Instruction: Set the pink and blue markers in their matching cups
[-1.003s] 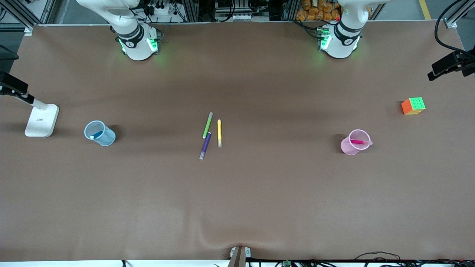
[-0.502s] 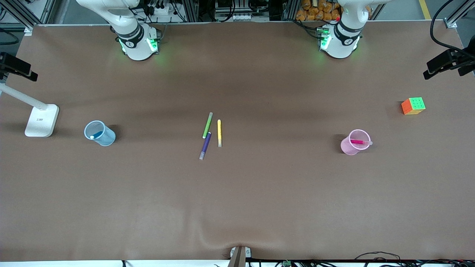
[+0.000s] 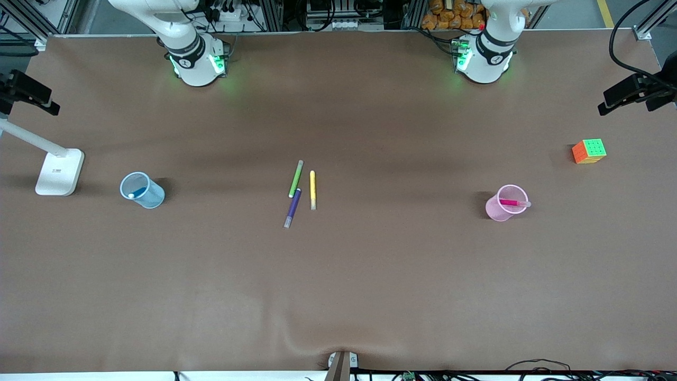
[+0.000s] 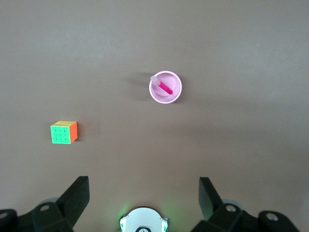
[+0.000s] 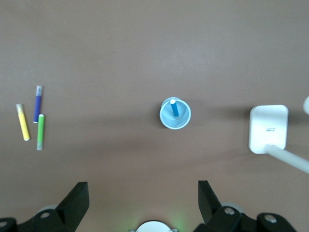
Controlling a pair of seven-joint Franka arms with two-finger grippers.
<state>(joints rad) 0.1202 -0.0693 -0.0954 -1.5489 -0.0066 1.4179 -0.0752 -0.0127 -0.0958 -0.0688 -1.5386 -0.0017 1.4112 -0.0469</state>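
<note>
The pink marker (image 3: 511,202) leans inside the pale pink cup (image 3: 500,210) toward the left arm's end of the table; both show in the left wrist view, the marker (image 4: 164,87) in the cup (image 4: 165,98). The blue marker (image 3: 138,191) stands in the pale blue cup (image 3: 151,198) toward the right arm's end, the same marker (image 5: 174,107) and cup (image 5: 175,121) showing from the right wrist. My left gripper (image 4: 143,186) hangs open and empty, high over its end of the table (image 3: 629,103). My right gripper (image 5: 142,190) is likewise open, empty and high (image 3: 26,103).
Green (image 3: 296,178), purple (image 3: 292,207) and yellow (image 3: 312,189) pens lie together at mid table. A colourful cube (image 3: 589,151) sits near the left arm's end. A white lamp base (image 3: 60,172) stands beside the blue cup at the right arm's end.
Both grippers have drifted a little toward the robots' bases at the edges of the front view. Nothing on the table has moved.
</note>
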